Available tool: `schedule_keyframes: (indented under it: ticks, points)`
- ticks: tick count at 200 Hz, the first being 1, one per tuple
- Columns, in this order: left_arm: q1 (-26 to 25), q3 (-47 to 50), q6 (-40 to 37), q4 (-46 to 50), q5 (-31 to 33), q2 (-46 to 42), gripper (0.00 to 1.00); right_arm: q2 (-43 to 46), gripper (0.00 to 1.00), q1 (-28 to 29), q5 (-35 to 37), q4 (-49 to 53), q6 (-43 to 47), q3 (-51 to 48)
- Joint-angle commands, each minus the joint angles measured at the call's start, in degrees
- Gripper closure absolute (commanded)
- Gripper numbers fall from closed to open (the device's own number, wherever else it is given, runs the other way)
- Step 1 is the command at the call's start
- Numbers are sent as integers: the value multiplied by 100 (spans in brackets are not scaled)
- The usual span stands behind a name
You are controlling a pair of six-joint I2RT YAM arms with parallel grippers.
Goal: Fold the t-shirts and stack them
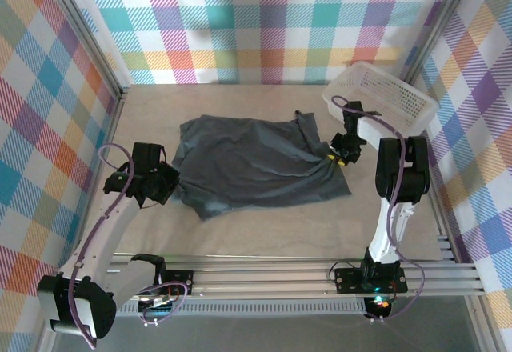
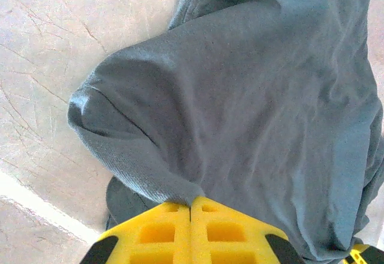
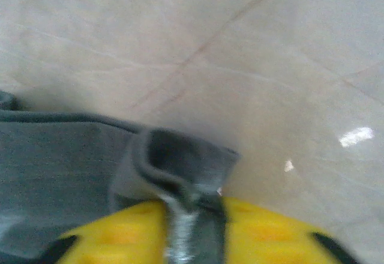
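Gripping the plain dark blue-grey soft t-shirt (image 1: 256, 164), spread mid-frame on the pale surface (image 1: 280, 232), with left tool (image 1: 164, 184) pinched tight on one side edge and right tool (image 1: 336, 157) opening at the other, likely starting the first fold, next needing both edges lifted together.

You are working in a robotics lab test cell, not a home or a shop. The pale beige marbled table (image 1: 264, 232) is boxed in on the left, far and right sides by hung pastel checked cloth walls (image 1: 264, 24) on silver metal posts (image 1: 84, 32). Along the near edge runs a slotted silver aluminium rail frame (image 1: 272, 276). A white-and-black left robot arm (image 1: 104, 232) and a matching right robot arm (image 1: 402, 168) are bolted to it, trailing loose purple cables (image 1: 101, 158).
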State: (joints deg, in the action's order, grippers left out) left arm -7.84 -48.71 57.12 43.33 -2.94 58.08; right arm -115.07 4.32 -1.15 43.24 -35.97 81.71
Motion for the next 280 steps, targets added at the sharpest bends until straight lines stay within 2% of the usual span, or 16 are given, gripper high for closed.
schedule_keyframes:
  ticks: [1, 19, 39, 71, 90, 134, 187, 217, 242, 252, 280]
  points:
    - [-47, -142, -131, 16, -8, -15, 100, 872, 55, -1, 601, 439, -171, -271]
    - [-43, -43, -131, 35, -31, -100, 100, 1740, 53, -61, 819, 485, -554, -1014]
    - [-43, 54, -98, 9, -65, -159, 100, 2442, 53, -177, 426, 300, -924, -1965]
    - [-45, 74, -86, -69, -143, -118, 100, 2926, 51, -329, -357, 163, -1681, -2943]
    - [-44, 55, -88, -87, -145, -113, 100, 3174, 50, -426, -584, 40, -2133, -3404]
    - [-46, 80, -71, -88, -136, -165, 100, 3683, 47, -479, -872, 76, -2883, -3996]
    - [-50, 94, -71, -122, -164, -172, 100, 3262, 48, -519, -811, -174, -2758, -4056]
    - [-48, 116, -52, -158, -177, -172, 100, 2851, 59, -634, -764, -447, -2568, -4045]
    - [-45, 99, -72, -184, -154, -145, 100, 2659, 91, -643, -774, -973, -2326, -3820]
    - [-43, 53, -78, -209, -138, -118, 100, 2643, 99, -612, -853, -1129, -2152, -3590]
    - [-27, -286, -126, -297, 28, 42, 100, 2700, 100, -243, -846, -1087, -1391, -2434]
